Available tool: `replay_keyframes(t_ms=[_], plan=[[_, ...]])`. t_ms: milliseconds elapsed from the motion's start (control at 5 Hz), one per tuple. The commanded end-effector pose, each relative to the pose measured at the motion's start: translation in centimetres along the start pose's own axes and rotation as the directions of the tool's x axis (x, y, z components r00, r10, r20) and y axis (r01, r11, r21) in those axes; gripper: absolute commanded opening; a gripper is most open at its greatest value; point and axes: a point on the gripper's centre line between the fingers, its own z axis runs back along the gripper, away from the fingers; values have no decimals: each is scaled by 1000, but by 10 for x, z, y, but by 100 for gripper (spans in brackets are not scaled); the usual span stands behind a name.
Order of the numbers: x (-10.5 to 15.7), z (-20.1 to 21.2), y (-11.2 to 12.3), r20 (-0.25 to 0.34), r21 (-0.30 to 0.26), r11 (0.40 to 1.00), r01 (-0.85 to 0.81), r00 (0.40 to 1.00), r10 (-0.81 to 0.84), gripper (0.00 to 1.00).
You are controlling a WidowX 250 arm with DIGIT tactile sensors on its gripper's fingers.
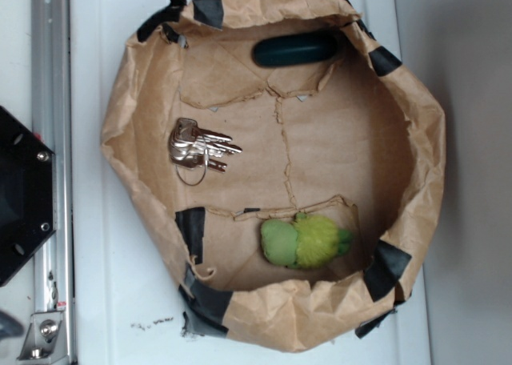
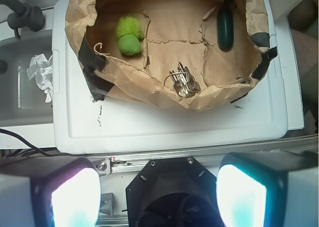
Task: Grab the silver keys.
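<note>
Several silver keys [image 1: 200, 150] [image 2: 183, 82] lie left of centre in the paper bin [image 1: 416, 141] [image 2: 149, 90] — gripper [image 2: 159, 197] open, fingers [image 2: 75, 197] wide apart, lower frame.

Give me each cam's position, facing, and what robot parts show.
Exterior: overhead, facing straight down into the paper bin; only the robot's black base shows at left edge.
Wrist: on the arm, high and back from the bin, tilted down toward it; two blurred pads fill the bottom corners, jaws wide apart.
Both share: silver keys, green plush toy, dark oval object.
</note>
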Motion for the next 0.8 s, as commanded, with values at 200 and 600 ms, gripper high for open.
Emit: replay_keyframes(t_ms=[200, 600], plan=[[44, 0, -6, 37, 14, 987, -162, 986, 162, 100], [93, -29, 0, 49, 28, 938, -345, 938, 344, 100]])
